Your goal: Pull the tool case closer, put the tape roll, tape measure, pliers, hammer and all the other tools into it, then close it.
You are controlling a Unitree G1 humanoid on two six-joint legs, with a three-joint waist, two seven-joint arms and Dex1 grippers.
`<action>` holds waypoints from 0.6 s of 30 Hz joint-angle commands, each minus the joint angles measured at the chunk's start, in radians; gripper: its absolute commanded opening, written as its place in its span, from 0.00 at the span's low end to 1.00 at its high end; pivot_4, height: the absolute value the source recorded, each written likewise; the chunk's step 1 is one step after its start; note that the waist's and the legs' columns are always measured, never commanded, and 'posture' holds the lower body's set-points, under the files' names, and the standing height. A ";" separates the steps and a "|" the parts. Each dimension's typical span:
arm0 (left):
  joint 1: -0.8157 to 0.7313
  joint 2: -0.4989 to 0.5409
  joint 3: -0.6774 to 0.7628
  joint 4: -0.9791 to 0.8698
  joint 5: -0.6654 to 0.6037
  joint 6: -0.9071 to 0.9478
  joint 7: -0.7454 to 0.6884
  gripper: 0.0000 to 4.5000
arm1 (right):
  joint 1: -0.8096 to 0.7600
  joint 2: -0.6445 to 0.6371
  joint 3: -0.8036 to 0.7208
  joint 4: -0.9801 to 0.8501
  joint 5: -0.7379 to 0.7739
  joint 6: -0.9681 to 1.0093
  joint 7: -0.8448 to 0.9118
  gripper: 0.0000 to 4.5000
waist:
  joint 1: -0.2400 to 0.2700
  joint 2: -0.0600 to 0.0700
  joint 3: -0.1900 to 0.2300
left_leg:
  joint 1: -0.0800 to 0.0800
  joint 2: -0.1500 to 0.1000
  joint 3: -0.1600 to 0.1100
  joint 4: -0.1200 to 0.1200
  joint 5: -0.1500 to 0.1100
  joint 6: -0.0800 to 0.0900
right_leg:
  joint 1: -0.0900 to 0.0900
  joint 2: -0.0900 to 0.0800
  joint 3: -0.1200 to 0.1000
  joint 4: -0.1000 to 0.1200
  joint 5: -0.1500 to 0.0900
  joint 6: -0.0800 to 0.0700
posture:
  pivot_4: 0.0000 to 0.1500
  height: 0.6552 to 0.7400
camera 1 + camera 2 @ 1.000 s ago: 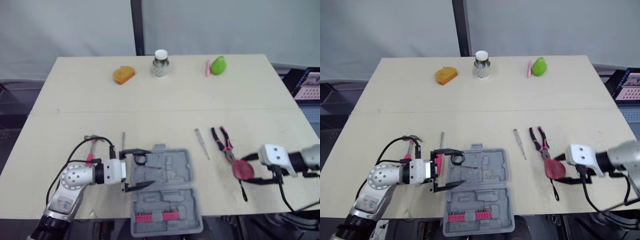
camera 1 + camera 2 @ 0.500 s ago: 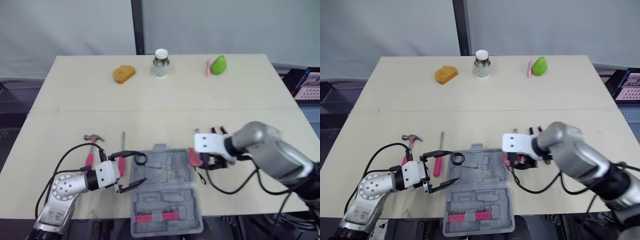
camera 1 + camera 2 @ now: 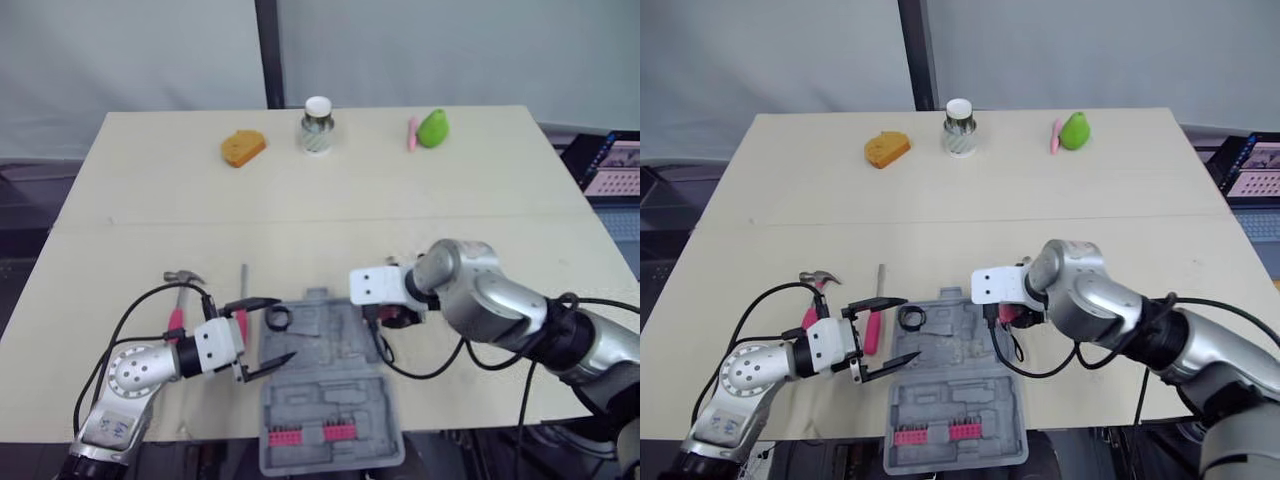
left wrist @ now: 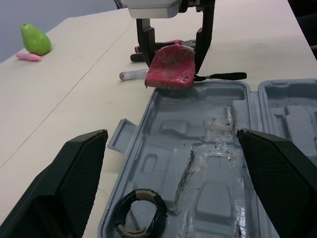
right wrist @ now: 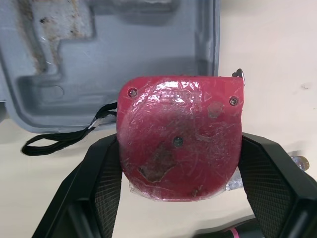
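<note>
Your right gripper (image 5: 181, 163) is clamping the red tape measure (image 5: 181, 134), one black finger pressing on each of its opposite edges. In the head views you are holding it low in the middle of the frame, at the upper right edge of the open grey tool case (image 3: 330, 392). Seen from the right wrist, it is straddling that rim, partly over the moulded tray and partly over the table (image 3: 150, 200). Whether it is touching the rim, I cannot tell. Its black strap (image 4: 220, 76) is trailing beside the case's edge.

Your left gripper (image 3: 288, 327) is hovering at the lower left with its fingers spread wide and gripping nothing, reaching over the left edge of the case's upper half. The black tape roll (image 3: 278, 319) is lying in the recess at the case's upper left corner, between those spread fingers. A row of red bits (image 3: 310, 435) is sitting in the case's lower half, near the bottom of the frame.

The hammer (image 3: 183, 280) and a pink-handled screwdriver (image 3: 244, 285) are lying on the table left of the case.
</note>
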 commanded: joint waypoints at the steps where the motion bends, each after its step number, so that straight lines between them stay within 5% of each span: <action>1: -0.010 -0.002 0.005 0.005 -0.008 -0.024 -0.005 1.00 | -0.047 0.019 0.021 0.005 -0.041 -0.001 0.015 0.65 | -0.002 0.000 0.000 | 0.000 0.000 0.000 0.000 0.000 0.000 | 0.000 0.000 0.000 0.000 0.000 0.000 | 1.00 1.00; 18: -0.026 -0.005 -0.020 -0.001 -0.001 -0.008 -0.006 1.00 | -0.078 0.096 0.071 -0.004 -0.087 -0.025 0.037 0.65 | -0.004 0.000 0.000 | 0.000 0.000 0.000 0.000 0.000 0.000 | -0.001 0.000 0.000 0.001 0.000 0.000 | 1.00 1.00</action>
